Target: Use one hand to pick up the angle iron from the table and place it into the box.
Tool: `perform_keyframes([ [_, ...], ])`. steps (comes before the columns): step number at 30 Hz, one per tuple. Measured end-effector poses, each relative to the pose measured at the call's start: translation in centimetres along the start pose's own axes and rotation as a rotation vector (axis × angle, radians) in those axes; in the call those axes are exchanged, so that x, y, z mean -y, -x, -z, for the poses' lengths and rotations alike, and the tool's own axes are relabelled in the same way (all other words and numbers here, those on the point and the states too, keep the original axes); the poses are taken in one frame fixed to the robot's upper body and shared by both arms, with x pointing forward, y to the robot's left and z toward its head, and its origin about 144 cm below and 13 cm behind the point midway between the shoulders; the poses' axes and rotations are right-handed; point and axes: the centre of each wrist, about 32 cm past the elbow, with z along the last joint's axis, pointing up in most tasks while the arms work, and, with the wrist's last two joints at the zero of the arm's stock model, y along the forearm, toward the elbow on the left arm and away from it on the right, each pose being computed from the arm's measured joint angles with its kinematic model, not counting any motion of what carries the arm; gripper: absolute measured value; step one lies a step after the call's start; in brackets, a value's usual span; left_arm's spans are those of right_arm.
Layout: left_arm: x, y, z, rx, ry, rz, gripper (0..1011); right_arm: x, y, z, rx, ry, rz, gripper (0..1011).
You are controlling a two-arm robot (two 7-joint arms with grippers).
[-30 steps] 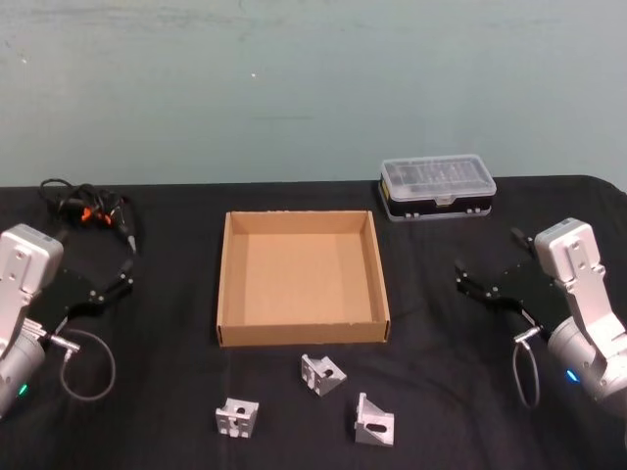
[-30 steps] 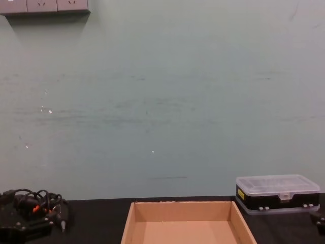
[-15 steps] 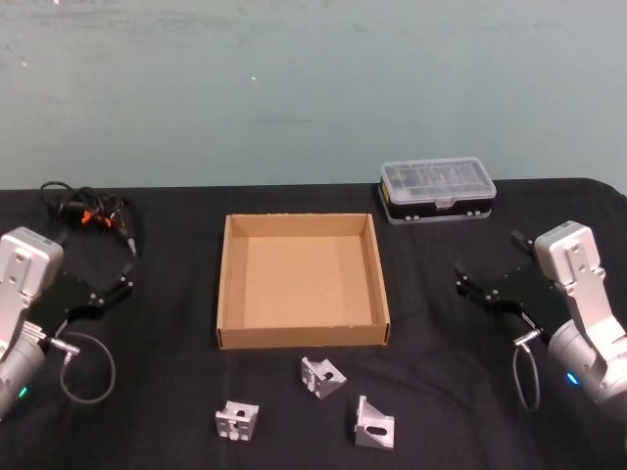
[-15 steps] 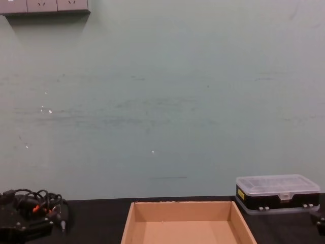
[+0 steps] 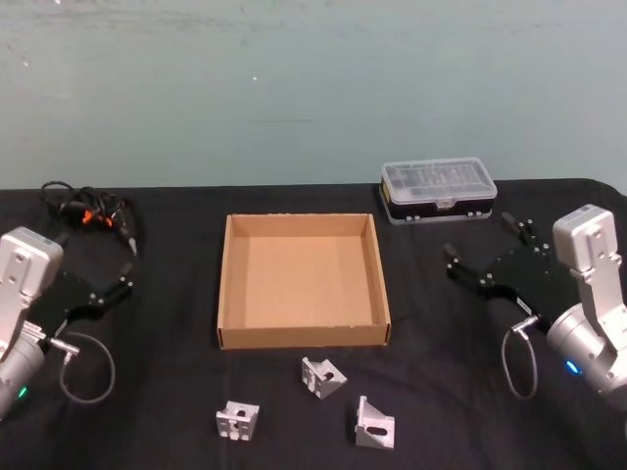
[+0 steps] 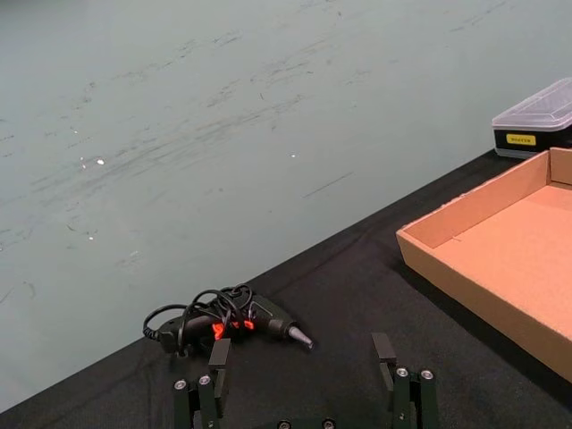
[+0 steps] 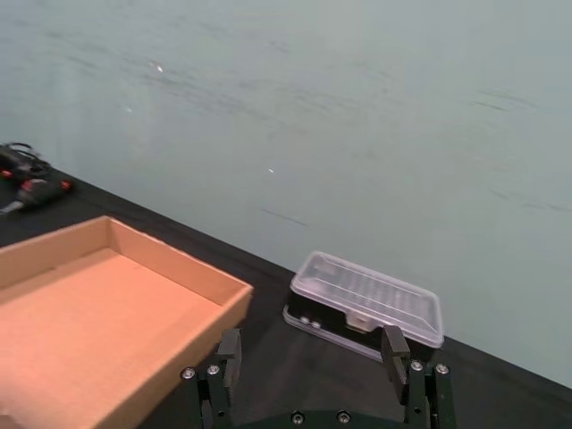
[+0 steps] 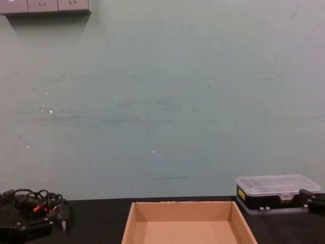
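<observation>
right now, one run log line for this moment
left hand open, left of box | right hand open, right of box | three angle irons on table | box empty

Wall (image 8: 162, 101) — pale grey-green, matt, fills bkgd behind worktop (image 5: 167, 411). Surface scuffed: faint horiz. dark streaks across mid-height, few small white specks (image 8: 153, 151), short dark mark (image 8: 167, 178) lower down. Grey socket plates (image 8: 43, 5) in row at top-left corner of chest view, soft shadow just beneath. Worktop flat, matt black, far edge meets wall in straight line. Light even, diffuse — shadows soft throughout.
</observation>
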Motion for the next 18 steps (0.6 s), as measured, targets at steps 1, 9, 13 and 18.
perform_keyframes([
  [1, 0.0, 0.0, 0.0, 0.000, 0.000, 0.000, 1000, 0.1, 0.0, -0.1, -0.004, -0.003, -0.007, 1003],
  [9, 0.0, 0.0, 0.0, 0.000, 0.000, 0.000, 1000, 1.1, -0.6, -1.1, -0.074, -0.024, -0.128, 1003],
  [13, 0.0, 0.0, 0.0, 0.000, 0.000, 0.000, 1000, 1.6, -1.2, -1.8, -0.098, -0.027, -0.245, 1003],
  [18, 0.0, 0.0, 0.0, 0.000, 0.000, 0.000, 1000, 2.0, -1.9, -2.8, -0.088, -0.001, -0.452, 1003],
])
